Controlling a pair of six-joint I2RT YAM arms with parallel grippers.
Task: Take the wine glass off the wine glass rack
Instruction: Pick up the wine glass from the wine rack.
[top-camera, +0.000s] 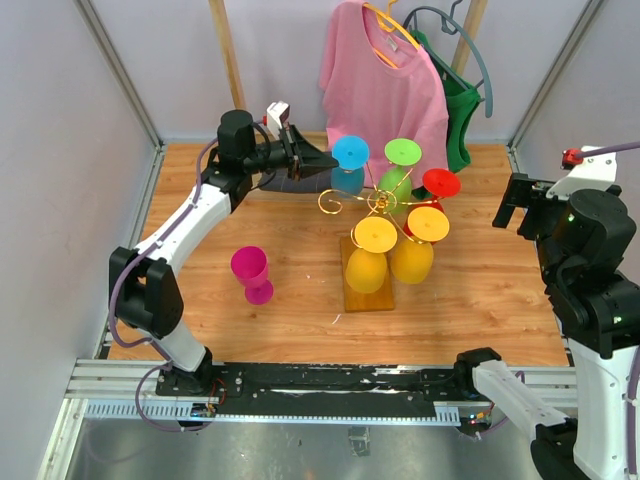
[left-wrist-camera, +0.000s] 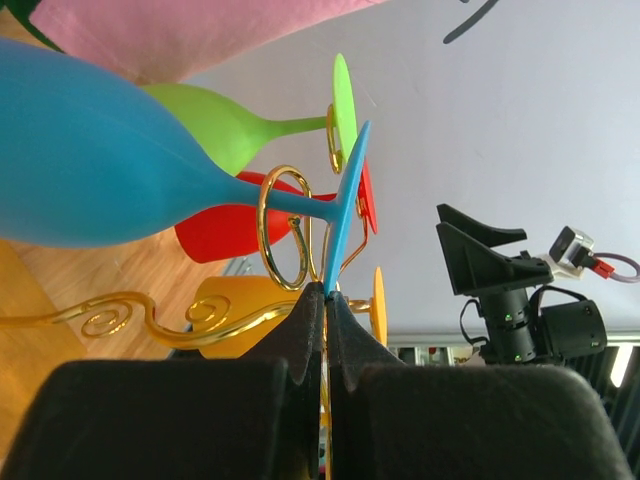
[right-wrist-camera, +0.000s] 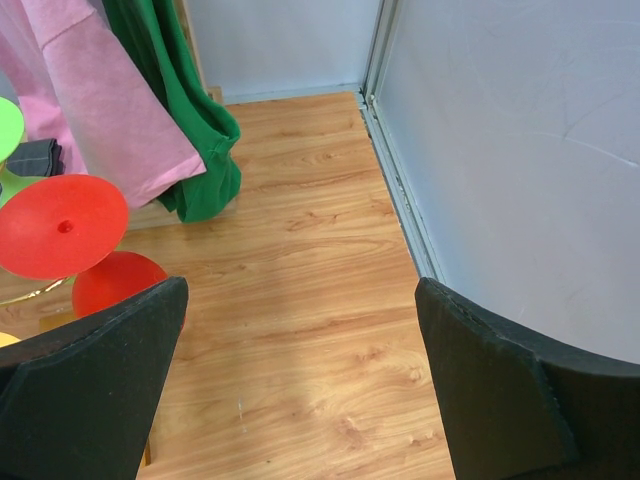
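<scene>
The wine glass rack (top-camera: 378, 203) is a gold wire stand on a wooden base block (top-camera: 367, 290) at mid-table. Several coloured glasses hang upside down from it. The blue wine glass (top-camera: 350, 155) hangs at the rack's back left, its stem in a gold loop (left-wrist-camera: 285, 230). My left gripper (top-camera: 325, 160) reaches in from the left and is shut on the rim of the blue glass's foot (left-wrist-camera: 345, 210), with the fingertips (left-wrist-camera: 310, 300) pinching it edge-on. My right gripper (right-wrist-camera: 300, 300) is open over bare wood at the right side, with nothing between its fingers.
Green (left-wrist-camera: 230, 125), red (right-wrist-camera: 60, 225) and yellow (top-camera: 376, 236) glasses crowd the rack around the blue one. A magenta glass (top-camera: 252, 272) stands on the table to the left. Pink (top-camera: 380, 80) and green (top-camera: 460, 120) garments hang behind the rack. Walls enclose the table.
</scene>
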